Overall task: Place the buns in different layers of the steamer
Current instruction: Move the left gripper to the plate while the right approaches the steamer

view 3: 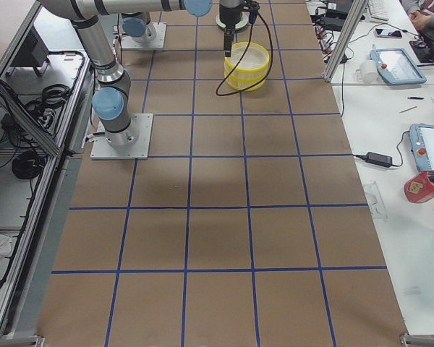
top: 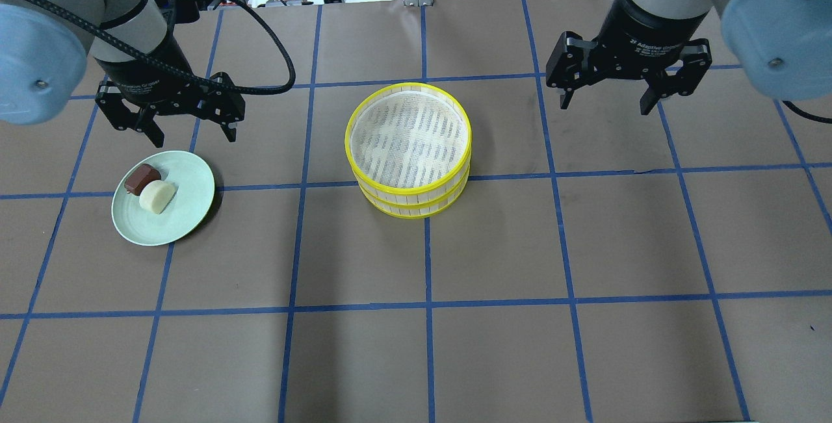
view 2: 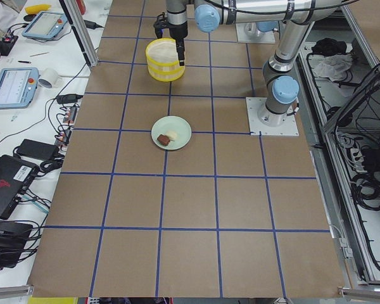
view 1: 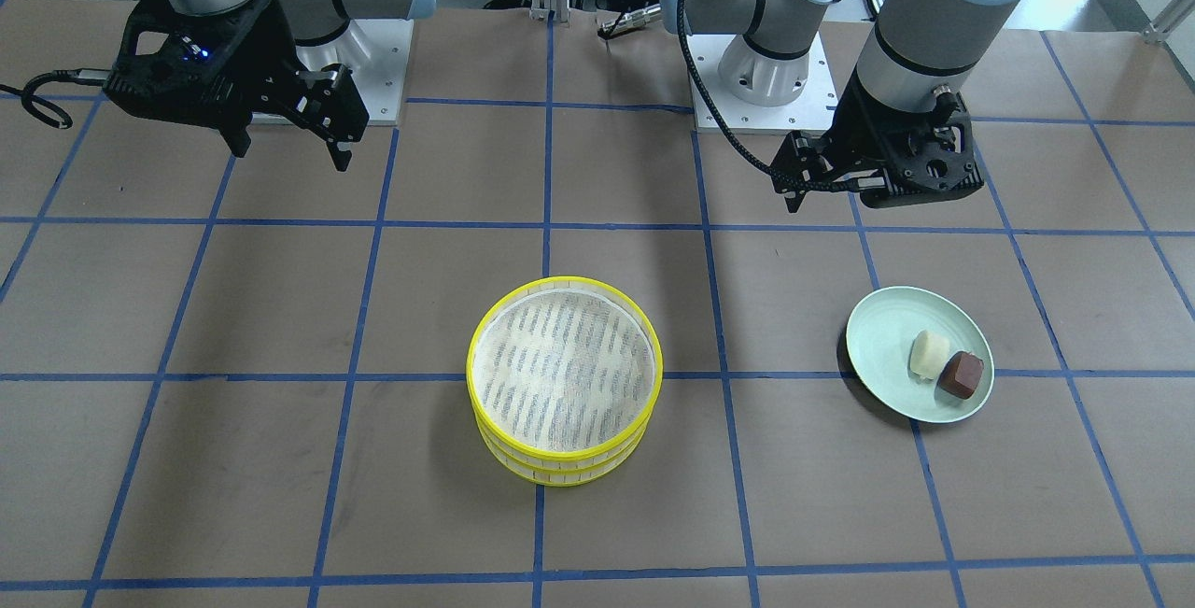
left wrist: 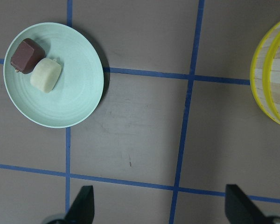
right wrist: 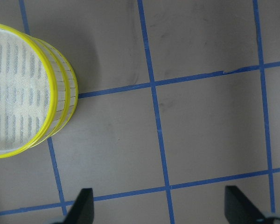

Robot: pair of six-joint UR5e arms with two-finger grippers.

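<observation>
- The buns, a creamy white bun and a dark reddish-brown bun, lie touching side by side, off-centre on a pale green plate.
- The pale green plate rests on the brown worktop on the robot's left side, well apart from the steamer.
- The two steamer layers stand stacked near the middle of the worktop. The upper layer sits on the lower layer, slightly offset, with both yellow rims showing.
- The upper layer's whitish, grey-streaked mesh liner faces up in full view. The inside of the lower layer is hidden beneath it.
- The left end effector hangs in the air near the plate without touching it, its fingers spread wide and grasping nothing.
- The right end effector hangs above the worktop on the other side of the steamer, apart from it, likewise released with nothing between its fingers.
- Blue tape lines divide the worktop into squares.
</observation>
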